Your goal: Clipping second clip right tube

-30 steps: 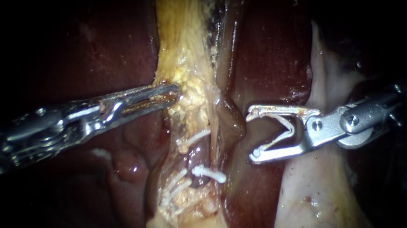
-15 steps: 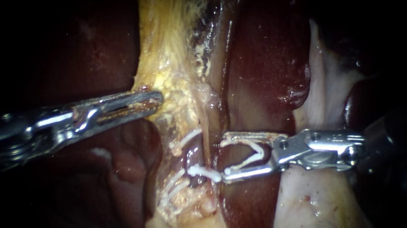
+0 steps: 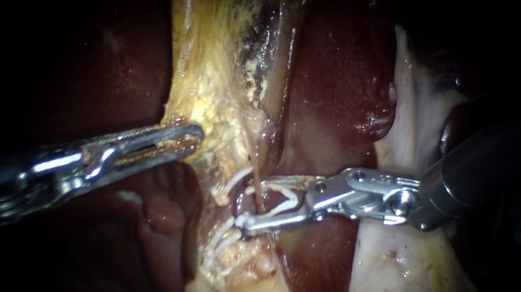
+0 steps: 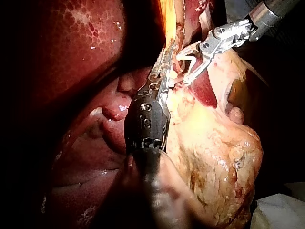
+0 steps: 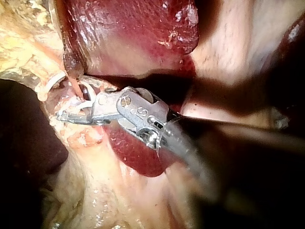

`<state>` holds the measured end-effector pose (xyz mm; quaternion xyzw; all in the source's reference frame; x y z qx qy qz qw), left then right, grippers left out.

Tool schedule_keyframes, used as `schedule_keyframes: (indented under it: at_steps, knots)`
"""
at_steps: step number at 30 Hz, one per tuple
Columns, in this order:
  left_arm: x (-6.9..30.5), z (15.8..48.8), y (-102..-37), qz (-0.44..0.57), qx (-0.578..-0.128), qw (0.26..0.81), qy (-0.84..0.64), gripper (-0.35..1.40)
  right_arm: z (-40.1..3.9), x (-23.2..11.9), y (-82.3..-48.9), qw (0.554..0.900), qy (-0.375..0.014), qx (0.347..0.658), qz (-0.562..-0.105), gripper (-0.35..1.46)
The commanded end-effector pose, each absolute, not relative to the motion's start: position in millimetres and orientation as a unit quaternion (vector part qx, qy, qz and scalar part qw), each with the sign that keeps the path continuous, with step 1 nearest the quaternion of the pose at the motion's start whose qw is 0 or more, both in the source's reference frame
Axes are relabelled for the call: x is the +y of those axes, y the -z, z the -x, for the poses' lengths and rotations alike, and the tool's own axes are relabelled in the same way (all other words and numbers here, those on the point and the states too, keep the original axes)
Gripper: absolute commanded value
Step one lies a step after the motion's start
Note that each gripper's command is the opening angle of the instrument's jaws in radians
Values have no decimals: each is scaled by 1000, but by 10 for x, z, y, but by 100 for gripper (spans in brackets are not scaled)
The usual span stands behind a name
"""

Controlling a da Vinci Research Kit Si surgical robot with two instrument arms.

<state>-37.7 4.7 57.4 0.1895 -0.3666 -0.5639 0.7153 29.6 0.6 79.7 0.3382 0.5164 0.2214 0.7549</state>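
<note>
**A:** Where is the thin reddish tube [image 3: 257,185] now?

**B:** It passes between the two jaws of the right instrument [image 3: 248,201], just inside their tips. The jaws stand apart and both hold a white open clip [image 3: 282,206] with its legs spread. If the clip touches the tube, I cannot tell.

**A:** And the left instrument [image 3: 194,137]?

**B:** Its jaws are clenched on the edge of the yellowish fatty tissue [image 3: 215,101]. Other white clips [image 3: 229,185] sit just beside the tube.
</note>
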Motion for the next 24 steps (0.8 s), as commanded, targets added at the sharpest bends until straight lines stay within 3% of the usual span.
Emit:
schedule_keyframes:
  at_steps: [1,3,5,6,16,24]
  knots:
    - [47,377,-574,-189,-367,715,564,-35,-296,5,-797,755,-221,516,-339,53]
    - [46,377,-573,-189,-367,715,564,-35,-293,5,-796,752,-227,514,-344,30]
    - [46,377,-573,-189,-367,715,564,-35,-287,5,-795,748,-238,507,-356,-19]
    - [46,377,-573,-189,-367,715,564,-35,-284,6,-795,749,-244,499,-361,-35]
    - [46,377,-573,-189,-367,715,564,-35,-283,8,-797,741,-278,485,-373,-35]
    - [47,377,-574,-190,-367,715,564,-35,-283,8,-797,738,-283,482,-379,-35]
